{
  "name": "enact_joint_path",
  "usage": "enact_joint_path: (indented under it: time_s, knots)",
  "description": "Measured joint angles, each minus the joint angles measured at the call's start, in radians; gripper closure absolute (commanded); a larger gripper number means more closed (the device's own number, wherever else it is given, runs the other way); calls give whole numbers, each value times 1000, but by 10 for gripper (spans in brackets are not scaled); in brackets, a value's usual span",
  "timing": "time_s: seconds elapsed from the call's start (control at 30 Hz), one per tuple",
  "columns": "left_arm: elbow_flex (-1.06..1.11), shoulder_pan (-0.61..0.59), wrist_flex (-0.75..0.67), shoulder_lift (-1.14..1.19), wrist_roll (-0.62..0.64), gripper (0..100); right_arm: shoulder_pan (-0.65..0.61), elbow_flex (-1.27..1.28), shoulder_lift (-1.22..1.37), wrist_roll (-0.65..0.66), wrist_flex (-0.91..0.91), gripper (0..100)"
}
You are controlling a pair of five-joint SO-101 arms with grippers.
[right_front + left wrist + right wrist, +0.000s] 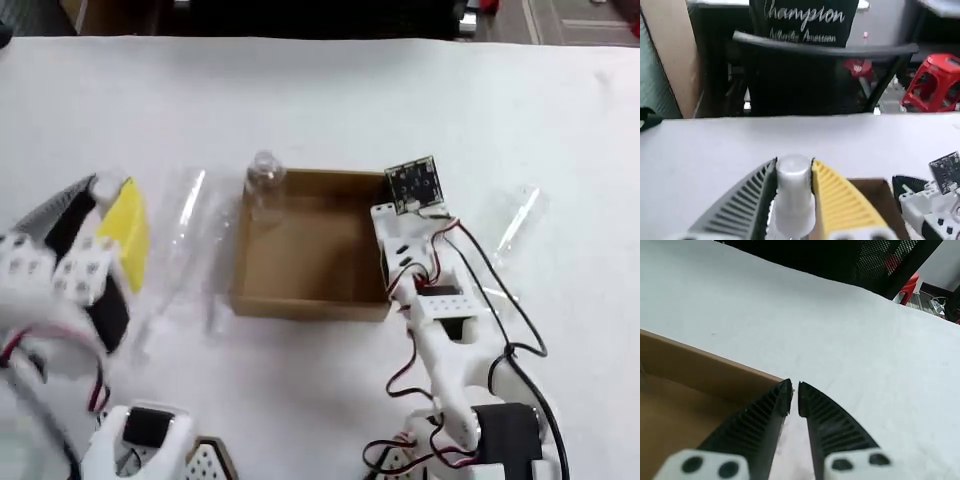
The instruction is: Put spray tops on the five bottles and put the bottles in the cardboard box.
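My left gripper (794, 165) is shut on a white spray top (794, 197), pinched between its grey and yellow fingers. In the high view the left gripper (112, 188) hangs over the table left of the cardboard box (262, 298). A clear bottle (265, 182) stands at the box's far left corner. More clear bottles (185, 225) lie between the left arm and the box. One more bottle (515, 222) lies right of the box. My right gripper (794, 394) is shut on nothing, over the box's rim (705, 369).
The right arm (430, 300) stands at the box's right wall, with red and black cables looping beside it. The table's far edge (790, 118) has a black chair (805, 65) and a red stool (935, 82) behind it.
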Motion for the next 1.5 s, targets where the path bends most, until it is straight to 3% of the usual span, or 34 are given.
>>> enact_joint_path:
  time_s: [0.37,0.53,0.83,1.1,1.5]
  knots:
    - [496,-2,-384,-298,-152,976,2,0,0,0,0,982]
    - [517,11,-471,-272,-153,976,0,0,6,0,0,982]
    - [531,140,-617,-227,-153,977,0,0,6,0,0,982]
    - [629,153,-760,-222,-153,977,0,0,6,0,0,982]
    - [941,157,-1198,-201,-153,976,0,0,6,0,0,982]
